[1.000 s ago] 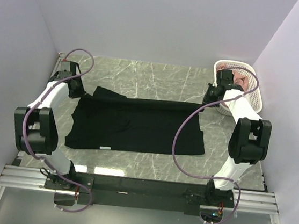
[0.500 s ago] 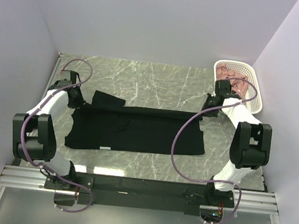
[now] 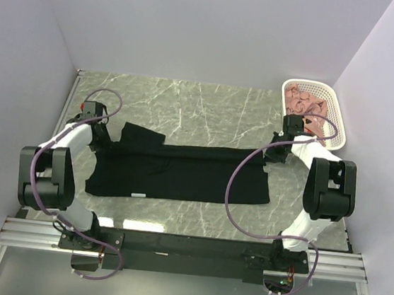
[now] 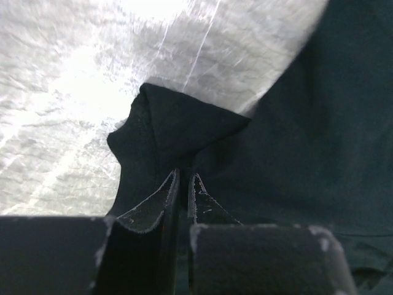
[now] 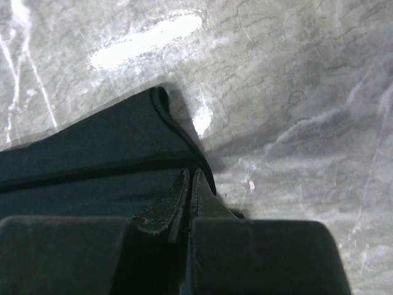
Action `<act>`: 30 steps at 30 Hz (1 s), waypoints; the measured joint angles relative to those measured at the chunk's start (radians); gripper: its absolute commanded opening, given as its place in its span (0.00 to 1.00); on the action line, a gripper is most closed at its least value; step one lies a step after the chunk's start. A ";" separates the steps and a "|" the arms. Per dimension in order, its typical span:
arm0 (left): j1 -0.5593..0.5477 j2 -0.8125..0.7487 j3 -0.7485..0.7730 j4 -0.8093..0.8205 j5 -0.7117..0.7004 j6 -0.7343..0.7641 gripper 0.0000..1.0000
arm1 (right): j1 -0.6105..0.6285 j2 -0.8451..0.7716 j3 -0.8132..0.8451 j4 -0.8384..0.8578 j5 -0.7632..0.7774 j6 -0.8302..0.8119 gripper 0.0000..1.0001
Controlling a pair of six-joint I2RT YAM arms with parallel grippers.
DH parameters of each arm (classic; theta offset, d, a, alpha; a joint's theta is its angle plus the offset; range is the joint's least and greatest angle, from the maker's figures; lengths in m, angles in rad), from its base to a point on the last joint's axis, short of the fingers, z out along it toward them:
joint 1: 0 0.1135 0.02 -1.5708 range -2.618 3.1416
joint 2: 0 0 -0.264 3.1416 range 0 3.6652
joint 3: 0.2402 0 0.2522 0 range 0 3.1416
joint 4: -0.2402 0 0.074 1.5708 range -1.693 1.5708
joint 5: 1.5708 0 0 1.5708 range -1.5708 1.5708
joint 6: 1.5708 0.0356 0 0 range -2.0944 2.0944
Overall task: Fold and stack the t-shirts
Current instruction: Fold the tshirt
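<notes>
The black t-shirt (image 3: 180, 170) lies spread across the marble table, its far edge folded toward the front. My left gripper (image 3: 105, 139) is shut on the shirt's far left corner; the left wrist view shows the fingers (image 4: 184, 184) pinching a bunched fold of black cloth (image 4: 178, 123). My right gripper (image 3: 271, 154) is shut on the far right corner; the right wrist view shows the fingertips (image 5: 190, 181) closed on the rolled hem (image 5: 166, 110). Pink cloth (image 3: 309, 103) lies in the basket.
A white lattice basket (image 3: 333, 109) stands at the back right corner against the wall. Grey walls close in the table on the left, back and right. Purple cables loop over both arms.
Both grippers have pulled the shirt's far edge toward the front, making the black cloth narrower front to back. The right arm has moved slightly toward the front, uncovering more of the basket.
</notes>
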 measured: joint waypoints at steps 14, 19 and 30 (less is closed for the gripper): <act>0.001 -0.006 -0.030 -0.012 -0.016 -0.044 0.65 | -0.001 0.022 -0.001 0.013 -0.003 0.008 0.35; 0.000 -0.098 -0.028 -0.026 -0.034 -0.047 0.85 | 0.010 -0.026 -0.001 0.005 0.008 0.015 0.43; -0.091 -0.013 0.192 -0.024 -0.034 -0.032 0.75 | 0.192 -0.223 -0.029 -0.069 0.118 0.091 0.51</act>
